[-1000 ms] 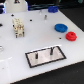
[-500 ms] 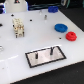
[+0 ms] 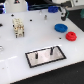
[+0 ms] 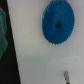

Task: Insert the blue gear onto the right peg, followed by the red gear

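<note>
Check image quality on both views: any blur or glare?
Exterior view: soft and low-res overall; blue gear and red gear readable, pegs on the grey plate blurred but dark and clear. Wrist view: blurred, gear teeth smeared, white table bright but not blown out.

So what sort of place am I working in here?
Likely a lab test bench: a plain white tabletop with a grey, black-rimmed peg plate, a flat blue toothed gear and a small red gear.
</note>
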